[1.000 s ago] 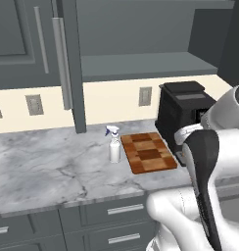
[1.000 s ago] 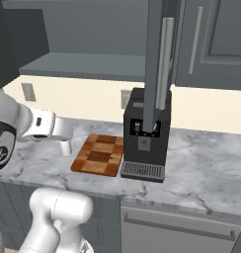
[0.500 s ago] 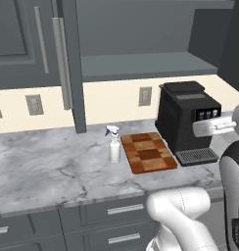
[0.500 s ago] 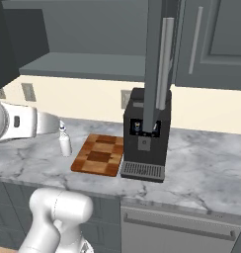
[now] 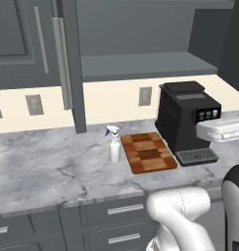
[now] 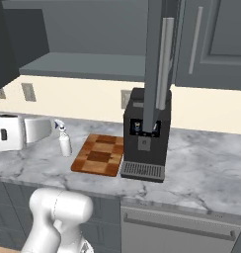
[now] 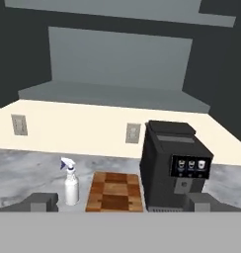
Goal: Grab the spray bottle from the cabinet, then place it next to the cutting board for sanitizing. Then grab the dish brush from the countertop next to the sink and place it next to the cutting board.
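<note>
The hand (image 7: pixel 120 201) is spread wide and holds nothing, its two dark tips low in the hand view, pulled back from the table (image 5: pixel 38 171). The spray bottle (image 5: pixel 114 147) stands upright on the marble just beside the left edge of the cutting board (image 5: pixel 148 152), so that half of the task looks done. The dish brush and the sink lie outside these views, so the likely risk is in the trip over: a wide swing of the arm could clip the slim bottle and topple it, or knock the black coffee machine (image 5: pixel 186 120) just right of the board. Returning with the brush, a careless set-down could nudge the bottle.

The table is grey-veined marble over dark drawers. Behind it runs a cream wall with outlets (image 5: pixel 145 96), then the open cabinet (image 5: pixel 67 59) with its bare shelf.
</note>
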